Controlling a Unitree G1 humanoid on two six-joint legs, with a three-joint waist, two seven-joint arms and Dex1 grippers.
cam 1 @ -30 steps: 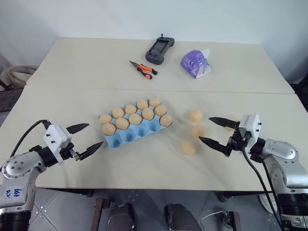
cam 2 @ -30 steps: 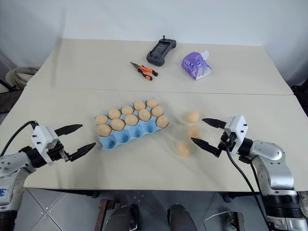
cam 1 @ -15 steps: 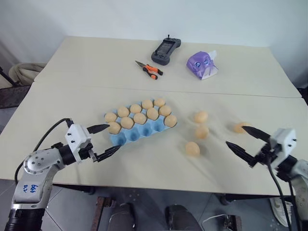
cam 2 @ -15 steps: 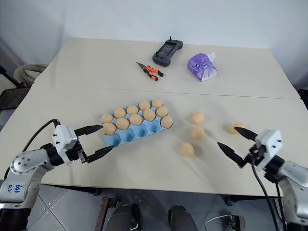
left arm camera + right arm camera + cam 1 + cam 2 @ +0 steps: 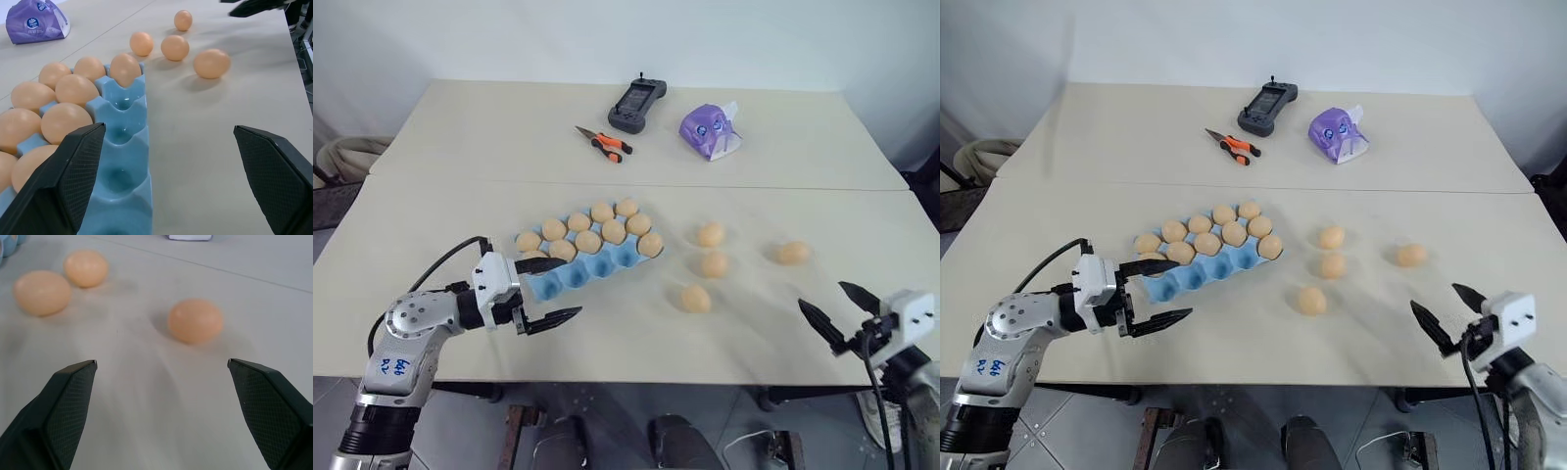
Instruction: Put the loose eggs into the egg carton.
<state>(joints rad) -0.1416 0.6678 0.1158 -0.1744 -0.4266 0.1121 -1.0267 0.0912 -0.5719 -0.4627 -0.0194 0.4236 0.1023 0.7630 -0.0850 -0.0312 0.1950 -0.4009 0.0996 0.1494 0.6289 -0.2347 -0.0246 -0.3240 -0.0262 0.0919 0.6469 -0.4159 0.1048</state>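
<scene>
The light blue egg carton (image 5: 576, 279) lies left of the table's centre. Its two far rows hold eggs (image 5: 589, 241) and its near row of cups is bare but for one egg at the right end. Several loose eggs rest on the table to its right: a cluster of three (image 5: 714, 264) and one farther right (image 5: 793, 253). My left gripper (image 5: 573, 288) is open at the carton's near left corner, one finger (image 5: 73, 166) over the cups. My right gripper (image 5: 821, 295) is open and empty near the front right edge, pointing at the farthest-right egg (image 5: 195, 320) from a short way off.
At the back of the table lie a black handheld controller (image 5: 637, 101), orange-handled pliers (image 5: 604, 143) and a purple pack (image 5: 709, 131). A seam (image 5: 460, 179) crosses the table behind the carton. The table's front edge (image 5: 705, 377) runs just below both grippers.
My left gripper has swung right, up to the carton's near corner. My right gripper has drawn away rightward from the egg cluster toward the front right edge, leaving the rightmost egg in plain sight.
</scene>
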